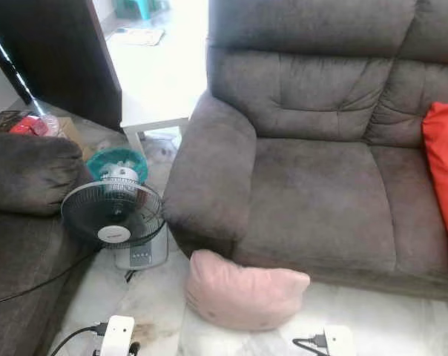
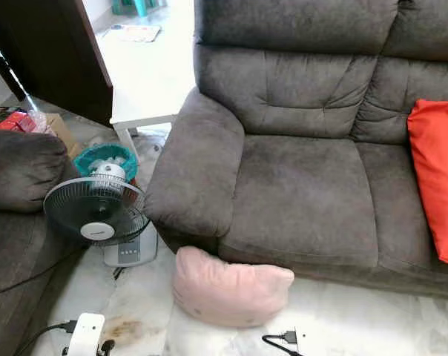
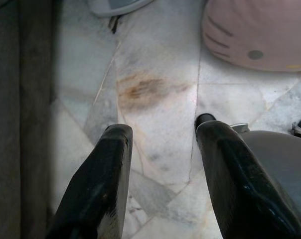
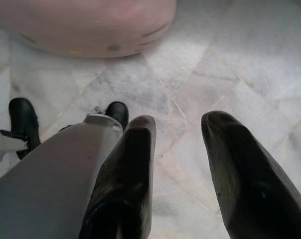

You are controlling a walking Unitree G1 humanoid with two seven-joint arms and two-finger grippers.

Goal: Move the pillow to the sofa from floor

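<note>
Below, the left gripper [image 3: 163, 144] hangs over the pale marble floor [image 3: 160, 99] with its two black fingers apart and empty; the right gripper [image 4: 178, 144] is the same, fingers spread. Ahead of both lies the soft pink pillow [image 1: 242, 291] on the floor, touching the front of the dark grey fabric sofa [image 1: 320, 193]. A black round fan [image 1: 113, 211] stands near the sofa arm.

Two pillows [image 1: 242, 293], two sofas [image 1: 320, 148], one fan [image 1: 114, 213]
</note>
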